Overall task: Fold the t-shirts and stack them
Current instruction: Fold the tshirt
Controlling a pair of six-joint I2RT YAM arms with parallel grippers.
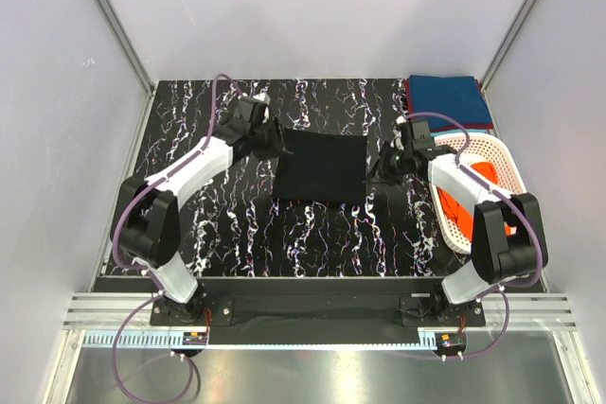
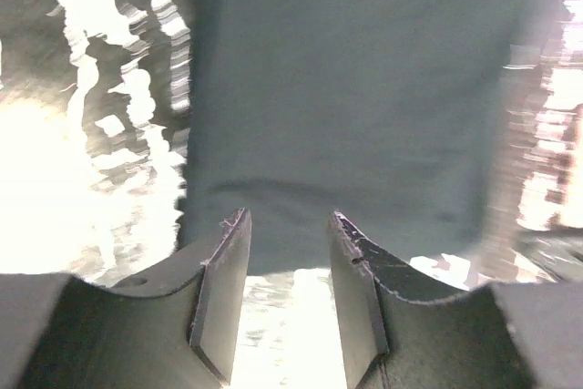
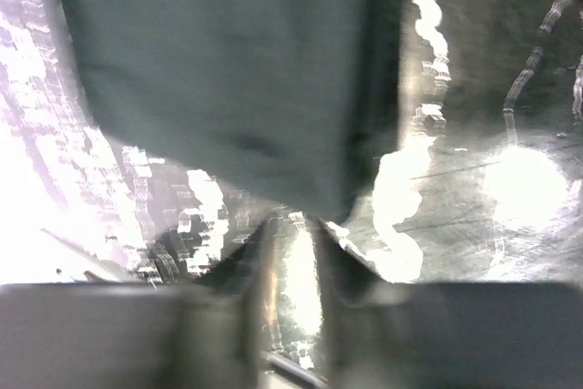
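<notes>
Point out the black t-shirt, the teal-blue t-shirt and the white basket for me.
black t-shirt [image 1: 320, 166], top view, middle of the folded cloth.
teal-blue t-shirt [image 1: 453, 99], top view, middle of its upper face.
white basket [image 1: 488, 141], top view, on its far rim.

In the top view the right arm [image 1: 464, 191] crosses the white lattice basket [image 1: 500, 153]. It hides part of the basket's left rim and much of the orange t-shirt [image 1: 454, 211] inside, so only orange strips show. The dark red t-shirt [image 1: 408, 101] shows only as a thin edge from under the teal-blue t-shirt [image 1: 451, 98]. The left gripper [image 1: 276, 146] and right gripper [image 1: 377, 169] are too small there to read their jaws. In the left wrist view the top edge cuts off the black t-shirt [image 2: 346, 97]. The right wrist view is smeared: the fingers [image 3: 244, 266] are a dark blur with unreadable spacing, and the shirt runs out of frame at the top.
</notes>
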